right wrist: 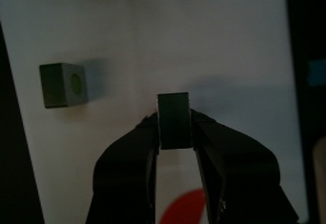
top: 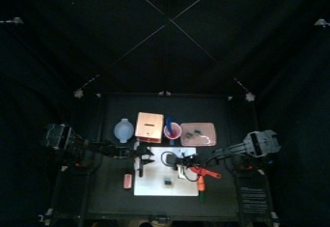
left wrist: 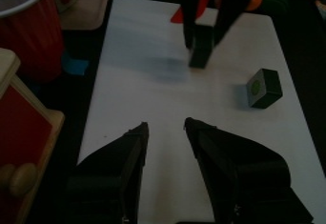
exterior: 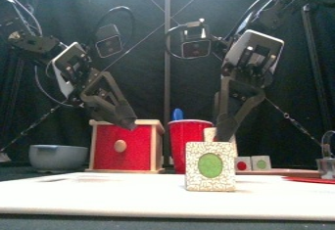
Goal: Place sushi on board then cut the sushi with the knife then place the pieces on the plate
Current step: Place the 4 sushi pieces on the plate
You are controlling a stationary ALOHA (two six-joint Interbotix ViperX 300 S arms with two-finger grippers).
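A white cutting board (top: 169, 176) lies at the table's front. One sushi piece with a green centre on its white face stands on it, and it shows too as a small block (right wrist: 64, 84) (left wrist: 264, 87) in both wrist views. My right gripper (right wrist: 174, 123) is shut on a second sushi piece (right wrist: 174, 119) and holds it just above the board (right wrist: 242, 66). In the left wrist view that held piece (left wrist: 201, 54) hangs under the right gripper (left wrist: 204, 37). My left gripper (left wrist: 166, 137) is open and empty over the board's left part. A red knife (top: 206, 172) lies at the board's right edge.
Behind the board stand a blue-grey bowl (top: 123, 129), the wooden box (top: 151, 127) with its red drawer front (exterior: 121, 147), a red cup (exterior: 190, 136) holding a blue knife (exterior: 178, 115), and the pink tray (top: 198, 132). A small red toy (top: 127, 180) lies left of the board.
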